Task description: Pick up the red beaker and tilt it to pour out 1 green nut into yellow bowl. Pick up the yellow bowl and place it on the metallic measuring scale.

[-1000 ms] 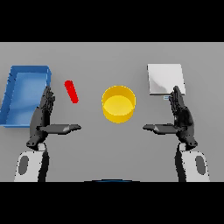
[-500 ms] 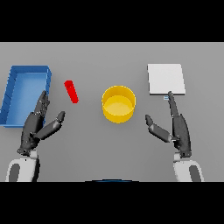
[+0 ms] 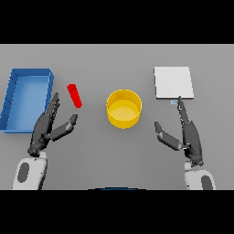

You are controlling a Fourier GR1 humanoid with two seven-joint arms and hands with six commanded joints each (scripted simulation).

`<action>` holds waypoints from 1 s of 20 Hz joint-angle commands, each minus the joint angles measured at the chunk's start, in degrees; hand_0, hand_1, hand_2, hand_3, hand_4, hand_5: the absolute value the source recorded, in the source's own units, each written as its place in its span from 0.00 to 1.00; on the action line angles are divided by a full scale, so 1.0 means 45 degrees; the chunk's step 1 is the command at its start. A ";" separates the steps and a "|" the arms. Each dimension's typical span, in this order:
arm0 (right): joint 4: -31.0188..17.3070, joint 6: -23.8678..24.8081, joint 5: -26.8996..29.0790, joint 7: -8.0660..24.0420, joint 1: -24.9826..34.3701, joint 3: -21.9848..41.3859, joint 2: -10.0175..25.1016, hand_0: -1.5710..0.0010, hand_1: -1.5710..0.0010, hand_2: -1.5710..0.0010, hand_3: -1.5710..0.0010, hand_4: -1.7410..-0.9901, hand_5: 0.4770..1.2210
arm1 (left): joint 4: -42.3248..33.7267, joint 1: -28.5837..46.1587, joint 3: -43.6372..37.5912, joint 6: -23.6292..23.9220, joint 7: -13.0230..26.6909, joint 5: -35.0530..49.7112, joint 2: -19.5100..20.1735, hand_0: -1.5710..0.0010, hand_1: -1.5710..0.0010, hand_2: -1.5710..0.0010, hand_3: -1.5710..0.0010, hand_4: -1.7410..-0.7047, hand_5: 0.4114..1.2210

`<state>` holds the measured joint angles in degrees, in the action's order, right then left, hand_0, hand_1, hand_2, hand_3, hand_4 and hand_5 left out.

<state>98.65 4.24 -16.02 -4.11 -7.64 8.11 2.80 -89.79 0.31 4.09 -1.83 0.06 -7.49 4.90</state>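
Dark and spread wide, your left hand (image 3: 45,130) holds nothing; the red beaker (image 3: 75,95) lies just beyond its fingertips, toward the tabletop's far edge, its long axis slanting away. That hand is much nearer than your right hand (image 3: 185,135), also open, near the scale (image 3: 173,82). Between them sits the yellow bowl (image 3: 124,108).

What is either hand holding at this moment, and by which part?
Nothing is held. The left hand is open beside the red beaker, not touching it; the right hand is open, apart from the yellow bowl.
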 commanded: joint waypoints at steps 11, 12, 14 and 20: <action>-0.0131 -0.0190 0.0327 -0.0316 0.0091 -0.0155 0.0048 1.00 1.00 1.00 1.00 0.63 0.21 | 0.4519 -0.3507 -0.0809 0.0419 -0.1052 -0.0362 -0.0081 1.00 1.00 1.00 1.00 0.45 0.33; -0.0108 -0.0135 0.0308 -0.0294 0.0078 -0.0205 0.0077 1.00 1.00 1.00 1.00 0.63 0.21 | 0.4845 -0.3734 -0.0837 0.0472 -0.1070 -0.0392 -0.0150 1.00 1.00 1.00 1.00 0.44 0.33; -0.0158 -0.0087 0.0242 -0.0265 0.0146 -0.0120 -0.0043 1.00 1.00 1.00 1.00 0.63 0.22 | 0.5514 -0.4321 -0.0890 0.0490 -0.1104 -0.0469 -0.0189 1.00 1.00 1.00 1.00 0.43 0.34; -0.0087 -0.0208 0.0424 -0.0175 0.0046 -0.0162 -0.0052 1.00 1.00 1.00 1.00 0.63 0.22 | 0.6612 -0.5121 -0.1033 0.0505 -0.1235 -0.0589 -0.0159 1.00 1.00 1.00 1.00 0.44 0.34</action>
<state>98.25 3.28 -14.11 -4.97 -7.44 7.40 2.54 -60.04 -22.76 -0.56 0.46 -5.30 -10.14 4.19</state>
